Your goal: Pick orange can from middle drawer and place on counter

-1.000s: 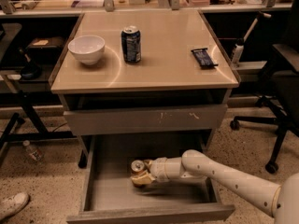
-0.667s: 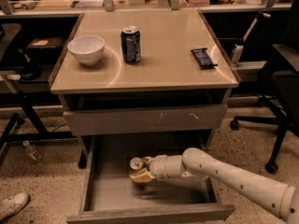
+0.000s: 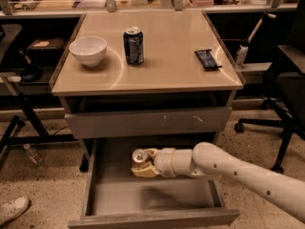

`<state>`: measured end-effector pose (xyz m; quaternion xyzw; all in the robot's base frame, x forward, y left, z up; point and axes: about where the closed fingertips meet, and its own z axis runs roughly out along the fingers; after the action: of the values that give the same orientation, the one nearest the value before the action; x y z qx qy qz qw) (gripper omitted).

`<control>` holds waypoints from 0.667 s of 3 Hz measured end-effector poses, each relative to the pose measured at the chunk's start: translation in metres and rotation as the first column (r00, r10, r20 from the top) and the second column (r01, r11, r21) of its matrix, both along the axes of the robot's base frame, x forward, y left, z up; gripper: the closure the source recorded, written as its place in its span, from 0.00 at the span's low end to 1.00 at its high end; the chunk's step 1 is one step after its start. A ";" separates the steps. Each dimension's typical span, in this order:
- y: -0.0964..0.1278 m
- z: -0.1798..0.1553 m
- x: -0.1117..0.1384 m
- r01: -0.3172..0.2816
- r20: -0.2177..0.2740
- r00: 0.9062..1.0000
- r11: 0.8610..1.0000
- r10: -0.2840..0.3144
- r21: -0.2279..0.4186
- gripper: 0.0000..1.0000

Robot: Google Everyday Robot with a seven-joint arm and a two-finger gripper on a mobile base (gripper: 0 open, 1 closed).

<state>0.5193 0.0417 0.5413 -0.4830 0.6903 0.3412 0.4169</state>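
Observation:
The orange can (image 3: 139, 156) shows its silver top inside the open middle drawer (image 3: 152, 198), near the drawer's back and left of centre; most of its body is hidden by my fingers. My gripper (image 3: 145, 164) reaches in from the right, shut on the can, and holds it well above the drawer bottom. The beige counter (image 3: 167, 61) is the cabinet top above.
On the counter stand a dark blue can (image 3: 134, 45), a white bowl (image 3: 88, 50) and a dark snack bar (image 3: 208, 59). A closed scratched drawer front (image 3: 147, 122) overhangs the can. An office chair (image 3: 288, 80) stands right. A bottle (image 3: 32, 154) and a shoe (image 3: 12, 209) lie on the floor at left.
The can has risen with my gripper, moving up off the drawer bottom and slightly left. Nothing on the counter has moved.

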 end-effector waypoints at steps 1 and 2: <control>-0.007 0.049 0.003 0.028 0.034 0.999 0.999 -0.026 -0.044 1.00; -0.008 0.059 0.005 0.027 0.054 0.998 0.998 -0.024 -0.057 1.00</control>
<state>0.5247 0.0340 0.6006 -0.4951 0.6945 0.3029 0.4253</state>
